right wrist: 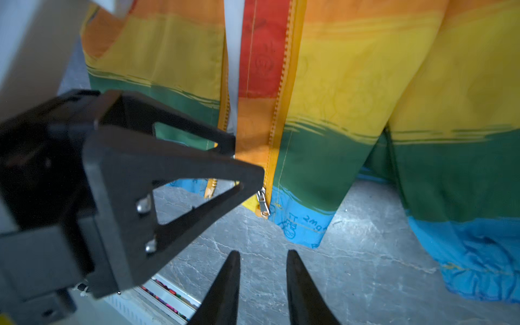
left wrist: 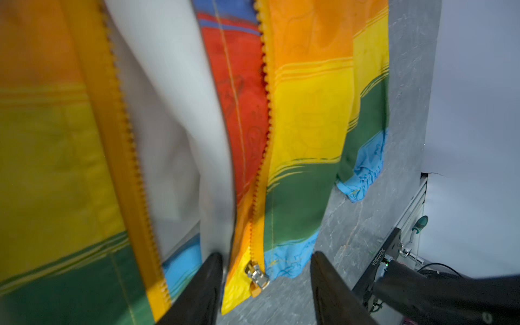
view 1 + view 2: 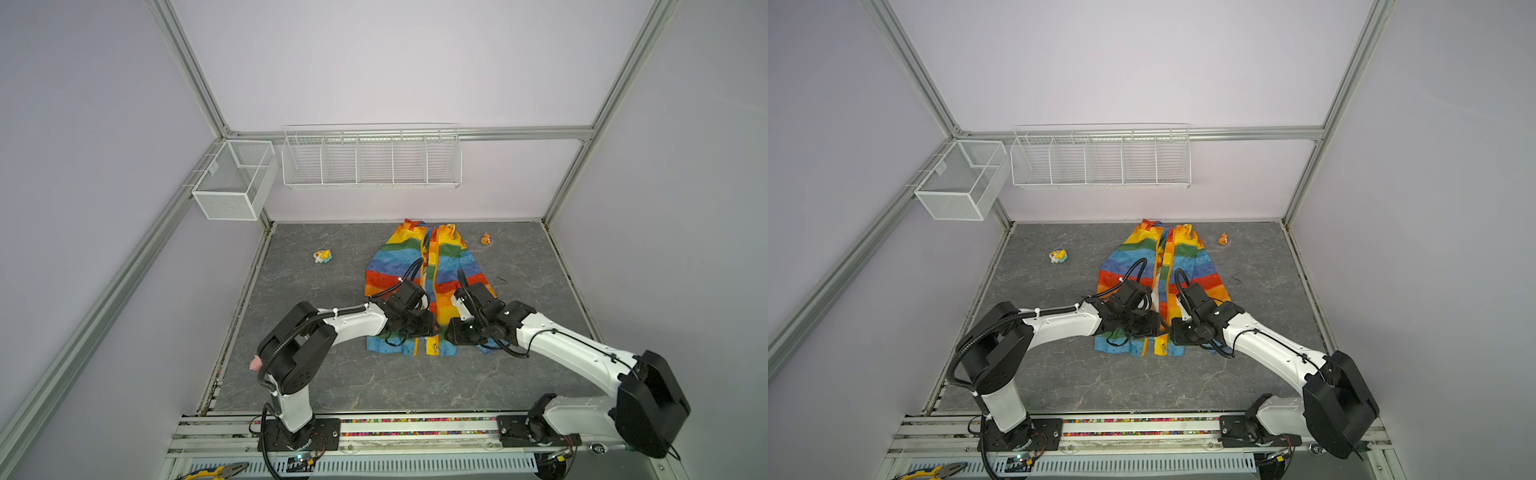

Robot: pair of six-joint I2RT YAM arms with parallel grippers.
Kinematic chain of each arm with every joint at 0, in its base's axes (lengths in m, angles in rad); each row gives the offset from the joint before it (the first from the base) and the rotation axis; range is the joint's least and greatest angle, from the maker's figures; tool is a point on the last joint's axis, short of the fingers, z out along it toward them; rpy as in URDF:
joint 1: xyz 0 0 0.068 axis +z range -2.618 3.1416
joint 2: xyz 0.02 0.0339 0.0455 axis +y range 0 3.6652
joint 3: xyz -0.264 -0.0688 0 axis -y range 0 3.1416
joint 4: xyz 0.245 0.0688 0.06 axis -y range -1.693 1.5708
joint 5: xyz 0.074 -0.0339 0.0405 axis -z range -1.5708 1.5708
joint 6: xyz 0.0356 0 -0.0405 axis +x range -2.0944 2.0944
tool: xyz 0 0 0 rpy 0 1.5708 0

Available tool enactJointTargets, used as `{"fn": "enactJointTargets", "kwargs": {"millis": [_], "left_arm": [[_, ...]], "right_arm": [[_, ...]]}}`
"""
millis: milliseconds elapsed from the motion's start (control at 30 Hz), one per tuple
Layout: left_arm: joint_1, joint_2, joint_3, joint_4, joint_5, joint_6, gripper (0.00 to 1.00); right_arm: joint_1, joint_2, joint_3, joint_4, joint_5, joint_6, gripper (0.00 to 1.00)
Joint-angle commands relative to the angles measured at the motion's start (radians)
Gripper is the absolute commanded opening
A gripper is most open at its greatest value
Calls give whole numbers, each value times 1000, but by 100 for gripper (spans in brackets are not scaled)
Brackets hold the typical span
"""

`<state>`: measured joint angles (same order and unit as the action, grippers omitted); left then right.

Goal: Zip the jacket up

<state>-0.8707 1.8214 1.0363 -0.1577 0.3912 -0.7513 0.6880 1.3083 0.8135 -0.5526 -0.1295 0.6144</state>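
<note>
The jacket point(image 2: 309, 112) fills most of the frame with its front open. Two orange-yellow rows of zipper teeth point(image 2: 266, 98) run from the top edge toward the bottom, with pale lining point(image 2: 174, 112) and a red strip between them. The left half is blurred. The silver slider point(image 2: 257, 274) sits at the lower end of the right-hand row, beside the blue hem at bottom centre. The two black jaws of the left gripper point(image 2: 266, 254) rise from the bottom edge and stand apart, with the slider showing between them. A blue sleeve cuff point(image 2: 363, 174) lies on the grey table point(image 2: 365, 225) at centre right. A green-handled screwdriver point(image 2: 420, 223) shows at far right.
</note>
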Motion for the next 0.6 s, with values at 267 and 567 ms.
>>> {"fn": "enactJointTargets", "kwargs": {"millis": [267,567], "left_arm": [[2,114,15,97,42,-57,34],[3,106,-19,171,82,-89,47]], "right_arm": [[31,114,-103,201,-51,62,24],[33,172,-118,250,-40,89,20]]}}
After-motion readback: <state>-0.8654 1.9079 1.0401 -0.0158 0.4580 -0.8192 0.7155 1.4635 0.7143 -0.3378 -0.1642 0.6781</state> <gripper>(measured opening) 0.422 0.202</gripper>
